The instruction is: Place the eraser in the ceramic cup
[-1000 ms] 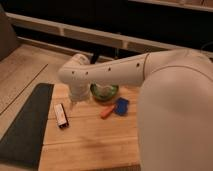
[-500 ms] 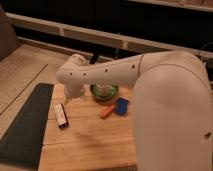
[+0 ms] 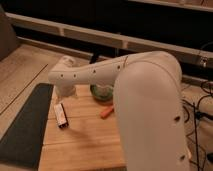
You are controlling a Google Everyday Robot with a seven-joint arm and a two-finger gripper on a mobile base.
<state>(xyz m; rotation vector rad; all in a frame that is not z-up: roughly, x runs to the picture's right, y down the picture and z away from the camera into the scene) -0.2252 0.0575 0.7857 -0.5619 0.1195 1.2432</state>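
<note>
Viewing through the single camera, I saw the eraser lying flat on the wooden tabletop, near its left edge, outside the cup. The ceramic cup stood apart to the eraser's right and farther back, partly hidden by the white arm. An orange piece lay just in front of the cup. The pincer hung at the arm's left end, just behind the eraser. It was partly open. A dark mat bordered the tabletop's left side.
</note>
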